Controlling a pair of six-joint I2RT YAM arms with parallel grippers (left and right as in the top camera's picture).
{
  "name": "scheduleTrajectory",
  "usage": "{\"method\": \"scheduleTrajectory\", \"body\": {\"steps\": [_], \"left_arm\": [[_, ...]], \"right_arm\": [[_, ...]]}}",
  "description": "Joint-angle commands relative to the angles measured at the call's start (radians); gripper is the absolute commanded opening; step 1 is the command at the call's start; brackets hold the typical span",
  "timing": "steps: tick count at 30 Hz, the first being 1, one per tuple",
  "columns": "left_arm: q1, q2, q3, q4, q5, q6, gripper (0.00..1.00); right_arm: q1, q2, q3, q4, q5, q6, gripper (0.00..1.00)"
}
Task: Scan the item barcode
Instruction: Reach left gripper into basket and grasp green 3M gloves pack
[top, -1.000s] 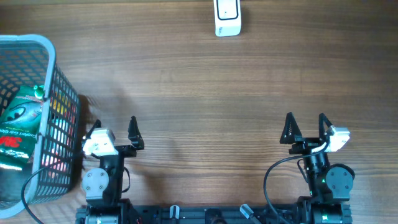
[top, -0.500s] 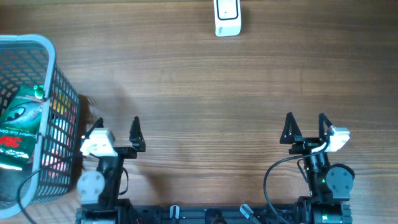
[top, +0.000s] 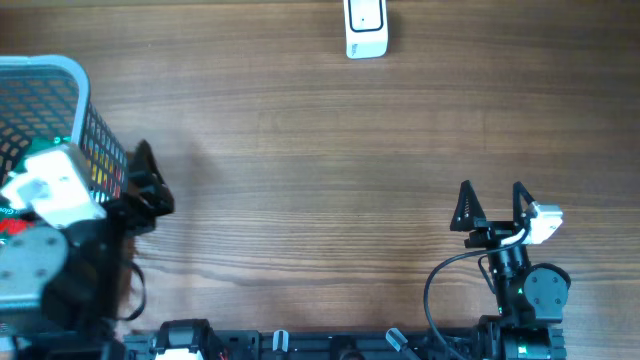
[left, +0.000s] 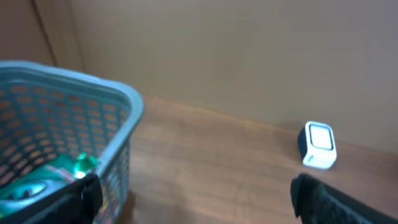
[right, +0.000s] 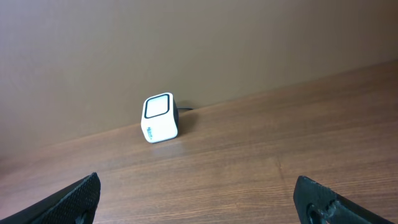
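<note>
A white barcode scanner (top: 366, 30) with a dark rim stands at the table's far edge; it also shows in the left wrist view (left: 319, 145) and the right wrist view (right: 161, 118). A green packaged item (left: 38, 182) lies inside the grey mesh basket (left: 93, 84) at the left; no barcode shows on it. My left gripper (left: 196, 200) is open and empty, raised beside the basket's right wall (top: 100, 150). My right gripper (top: 491, 205) rests open and empty near the front edge, facing the scanner.
The basket (top: 60, 66) takes up the left edge of the table, with red packaging showing through its mesh. A plain wall rises behind the scanner. Bare wood lies between the grippers and the scanner.
My left arm has lifted and swung left, from the front edge up against the basket. The right arm and the scanner have not moved.
</note>
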Motion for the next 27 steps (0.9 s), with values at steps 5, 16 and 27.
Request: {"method": "scheduleTrajectory", "body": {"steps": [5, 16, 27], "left_arm": [[0.002, 0.084, 0.098, -0.183, 0.121, -0.026, 1.0], [0.396, 0.353, 0.295, -0.275, -0.196, -0.447, 1.0], [1.09, 0.721, 0.293, -0.408, 0.27, -0.492, 1.0]], "right_arm": [[0.007, -0.008, -0.001, 0.005, 0.0, -0.011, 1.0], [0.007, -0.008, -0.001, 0.005, 0.0, -0.011, 1.0], [0.007, -0.008, -0.001, 0.005, 0.0, -0.011, 1.0]]}}
